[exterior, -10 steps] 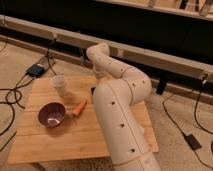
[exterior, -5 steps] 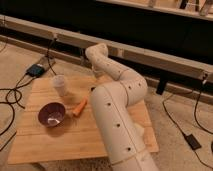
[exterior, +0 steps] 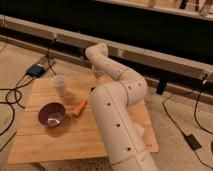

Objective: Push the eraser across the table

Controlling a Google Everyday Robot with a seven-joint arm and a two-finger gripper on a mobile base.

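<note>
Table [exterior: 55,145], light plank top, is sitting low on a speckled floor. The white arm is rising from the near right corner, bending at the elbow and arching over to the far edge. The gripper [exterior: 98,72] is hanging down there, just above the wood; spread or pressed together, I cannot tell. A small dark bit, seemingly the eraser [exterior: 92,89], is peeking out at the arm's edge, just below the gripper. White cup [exterior: 60,85], purple bowl [exterior: 51,114] and an orange carrot-shaped piece [exterior: 80,106] are lying nearby.
</note>
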